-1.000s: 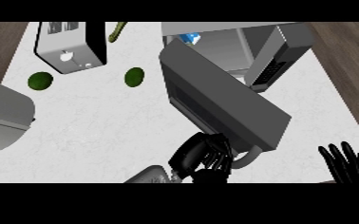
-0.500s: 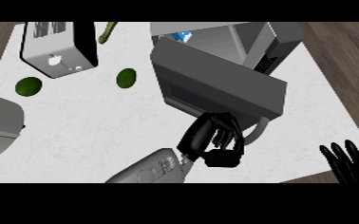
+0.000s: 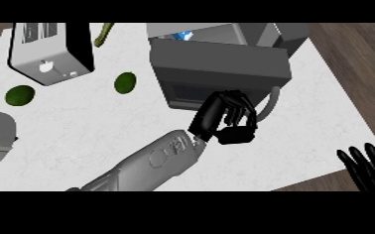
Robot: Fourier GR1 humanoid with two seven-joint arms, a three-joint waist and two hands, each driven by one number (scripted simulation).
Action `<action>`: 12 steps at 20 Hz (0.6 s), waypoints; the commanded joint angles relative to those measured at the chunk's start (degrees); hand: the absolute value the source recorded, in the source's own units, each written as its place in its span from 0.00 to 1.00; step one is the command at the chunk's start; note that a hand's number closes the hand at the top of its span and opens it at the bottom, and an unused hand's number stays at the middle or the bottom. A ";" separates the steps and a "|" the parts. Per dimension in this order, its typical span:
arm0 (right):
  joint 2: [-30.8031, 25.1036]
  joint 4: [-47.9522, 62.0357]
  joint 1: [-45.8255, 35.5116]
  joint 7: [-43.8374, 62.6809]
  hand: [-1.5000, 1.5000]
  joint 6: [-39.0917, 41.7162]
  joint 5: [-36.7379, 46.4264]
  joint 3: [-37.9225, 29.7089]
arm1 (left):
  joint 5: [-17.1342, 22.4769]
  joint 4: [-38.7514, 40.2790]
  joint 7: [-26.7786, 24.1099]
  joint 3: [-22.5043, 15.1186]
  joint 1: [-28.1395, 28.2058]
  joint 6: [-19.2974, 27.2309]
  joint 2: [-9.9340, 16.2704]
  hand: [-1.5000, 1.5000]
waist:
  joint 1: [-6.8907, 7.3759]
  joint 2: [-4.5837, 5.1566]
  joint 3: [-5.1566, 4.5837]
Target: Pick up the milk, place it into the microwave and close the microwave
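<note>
The left hand sits at the lower front face of the microwave door, its fingers curled and bunched close together against the door's dark panel, with the thumb side toward the lower right; whether they hook the curved grey door handle just to their right cannot be told. The grey forearm runs in from the lower left. The door stands nearly across the front of the microwave, its top edge a little below the opening, so only a narrow strip of the cavity shows. In that strip, at the upper left of the opening, a small blue and white shape, the milk, sits inside the microwave, mostly hidden by the door.

The right hand rests at the lower right edge of the view, fingers straight and pointing up, holding nothing, well apart from the microwave.

On the white marbled surface, a toaster stands at the upper left. Two round green items lie below it, one between toaster and microwave, the other near the left edge. A thin green stalk-like item lies just right of the toaster's top
</note>
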 commanded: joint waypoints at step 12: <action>-1.80 -4.69 -1.63 4.58 0.00 -2.01 -4.30 -1.08 | 13.08 10.78 -5.87 6.10 -9.44 -2.83 -0.01 1.00 | -2.42 1.48 0.00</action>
